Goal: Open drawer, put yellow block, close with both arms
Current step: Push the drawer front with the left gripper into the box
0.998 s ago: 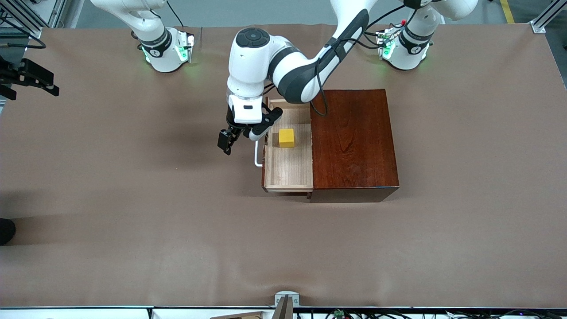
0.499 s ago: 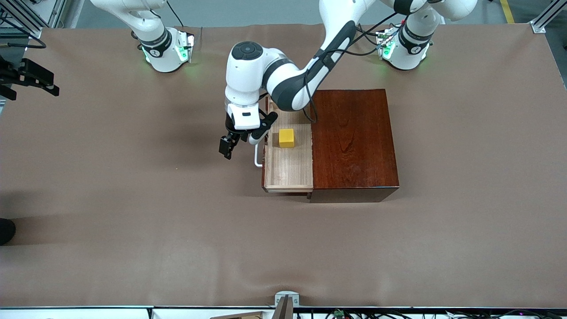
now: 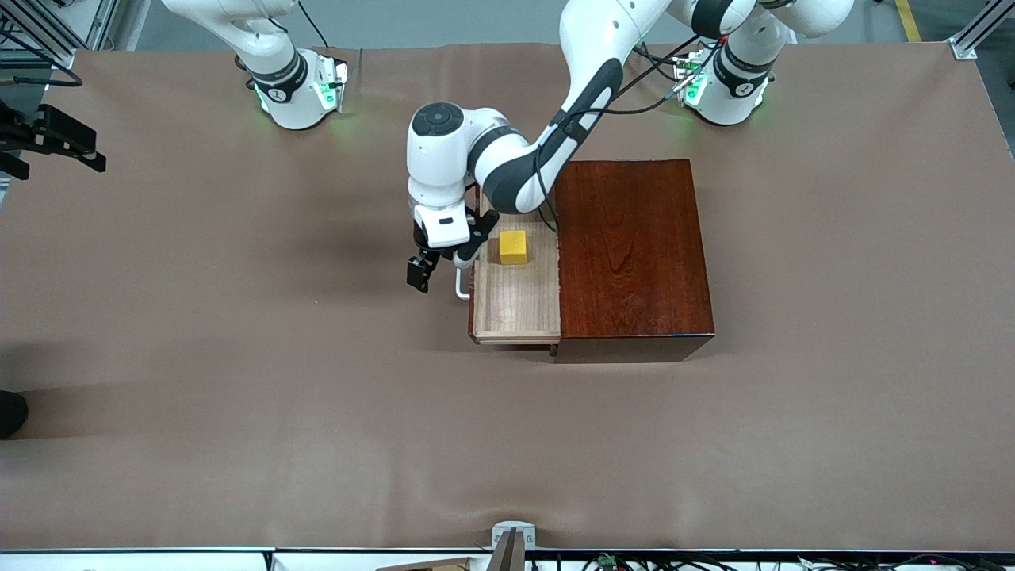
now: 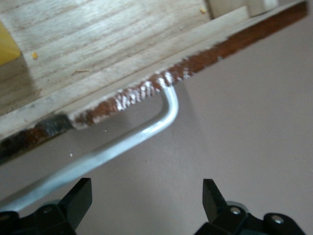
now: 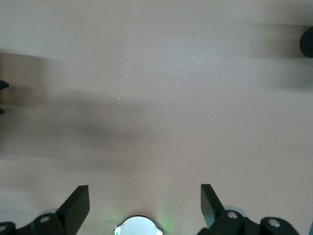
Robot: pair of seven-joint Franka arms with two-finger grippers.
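Now, left gripper (image 3: 438, 267) spread wide at the white handle (image 4: 146, 129), gripping nothing, yellow block (image 3: 513, 247) in the drawer (image 3: 517, 297) beside it, front and left wrist views, right gripper (image 5: 144, 205) open over bare table (image 5: 161, 98), waiting.

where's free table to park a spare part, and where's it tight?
Free: the brown table between the box and the front camera, and toward the right arm's end. The drawer floor nearer the camera than the block is bare too. Tight: at the handle, where the open left tool hangs.

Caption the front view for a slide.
Left hand open by the handle of the open drawer holding the yellow block.
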